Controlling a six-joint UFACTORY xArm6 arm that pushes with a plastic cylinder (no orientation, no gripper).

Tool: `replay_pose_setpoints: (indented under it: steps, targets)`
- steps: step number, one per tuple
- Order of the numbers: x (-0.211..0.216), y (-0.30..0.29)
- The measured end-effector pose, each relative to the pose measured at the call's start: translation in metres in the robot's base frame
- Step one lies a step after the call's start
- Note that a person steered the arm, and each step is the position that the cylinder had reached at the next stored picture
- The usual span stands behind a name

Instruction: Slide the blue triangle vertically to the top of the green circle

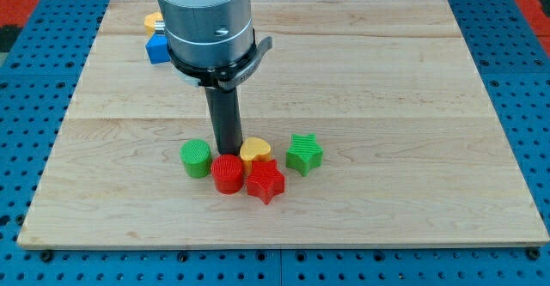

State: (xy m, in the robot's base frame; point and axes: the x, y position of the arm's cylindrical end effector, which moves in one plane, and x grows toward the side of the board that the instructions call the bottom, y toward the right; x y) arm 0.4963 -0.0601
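Note:
The green circle (pixel 196 158) sits on the wooden board below the middle. A blue block (pixel 156 49), partly hidden by the arm so its shape is unclear, lies near the view's top left. My rod comes down to my tip (pixel 228 153), just right of the green circle, left of a yellow heart (pixel 254 150) and right above a red circle (pixel 228 173). The tip is far below the blue block.
A red star (pixel 265 181) lies right of the red circle, a green star (pixel 304 154) further right. A yellow block (pixel 153 21) peeks out above the blue block. The arm's grey body (pixel 206 20) covers the top middle. The board (pixel 412 106) lies on a blue pegboard.

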Motion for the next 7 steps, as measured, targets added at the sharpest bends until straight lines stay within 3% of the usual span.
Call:
replay_pose_setpoints:
  steps: [2,3,5,6,7]
  targets:
    - [-0.037,-0.003]
    - [-0.094,-0.004]
    - [-0.263,-0.006]
    - [-0.3,-0.037]
    - [-0.282,-0.108]
